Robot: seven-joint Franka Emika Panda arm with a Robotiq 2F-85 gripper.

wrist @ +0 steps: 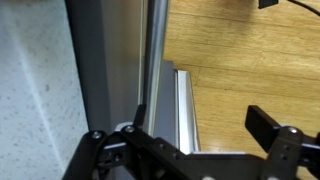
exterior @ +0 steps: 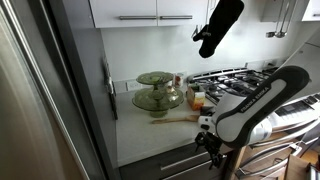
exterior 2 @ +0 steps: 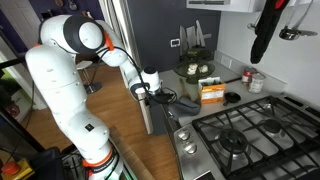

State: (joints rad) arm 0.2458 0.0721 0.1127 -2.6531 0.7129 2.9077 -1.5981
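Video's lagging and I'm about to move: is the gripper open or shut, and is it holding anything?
Gripper: open, jaws wide apart, holding nothing; the steel handle shows between them, ungripped.

We are seeing the black gas stove [exterior: 235, 78] from opposite ends in both exterior views; the wrist camera is facing the wooden floor [wrist: 250, 50] closely.

Drawer [exterior: 183, 160]: dark grey front, topmost unit beneath the near edge of the white speckled counter [exterior: 150, 130], between the refrigerator [exterior: 60, 100] and the gas stove [exterior: 235, 80]. Appears shut, front upright. Handle [wrist: 186, 110]: straight brushed-metal bar, running level along the front, standing just off it.
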